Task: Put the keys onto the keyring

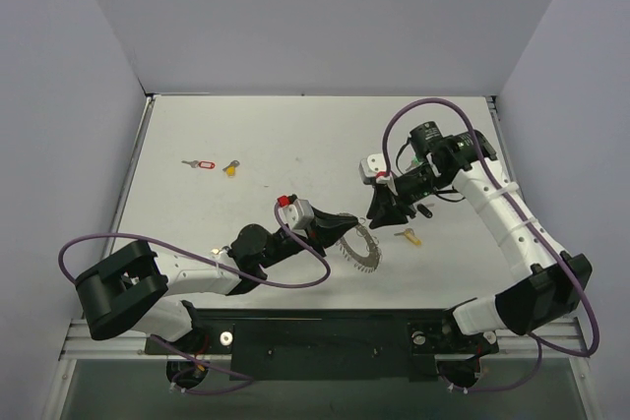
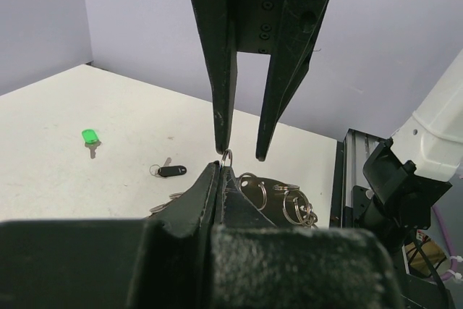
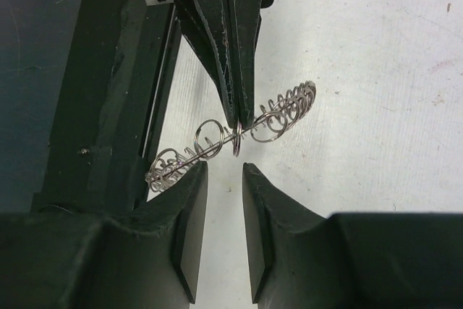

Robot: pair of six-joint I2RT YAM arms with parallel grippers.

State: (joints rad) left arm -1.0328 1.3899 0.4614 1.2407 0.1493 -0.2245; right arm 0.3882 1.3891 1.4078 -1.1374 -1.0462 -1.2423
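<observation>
Near the middle of the table, the left jaws are shut tight on the ring. The right jaws point at that same spot from close by, with a narrow gap between them and nothing inside. A red key and a yellow key lie far off to the left. Another yellow one lies just right of the ring.
</observation>
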